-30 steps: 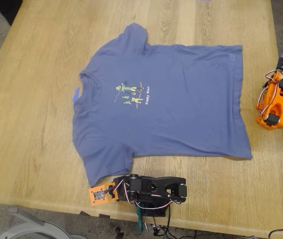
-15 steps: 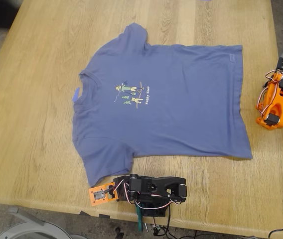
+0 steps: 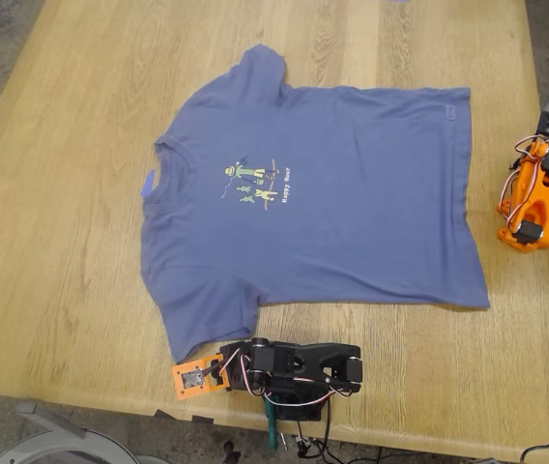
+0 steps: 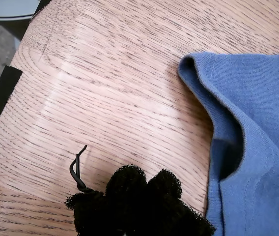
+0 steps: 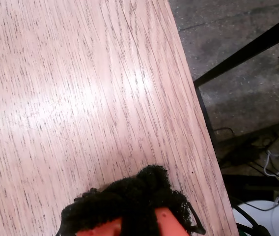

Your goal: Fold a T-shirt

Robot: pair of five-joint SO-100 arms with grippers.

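Two arms are sitting folded at the table (image 3: 62, 242) edges while the T-shirt (image 3: 323, 203) is lying flat and face up on the wood, not yet folded. Reading the exterior view from its left: the collar (image 3: 156, 166) is pointing that way, so the long axis is running across the view. The chest print (image 3: 257, 182) is sitting just inside the collar, and the hem (image 3: 468, 193) is ending toward the view's right.

My first gripper (image 4: 139, 196) is hovering just beside the near sleeve (image 4: 213, 98). Its padded fingers are looking pressed together and are gripping nothing. My second gripper (image 5: 129, 206) is hanging over bare wood by the table edge, on the orange arm at the exterior view's right, well apart from the cloth. I cannot tell how its fingers are set.

Thin cotton like this is probably going to be light, limp and draggy on wood. I am judging the sleeve edge and the hem corners the best places to pinch.
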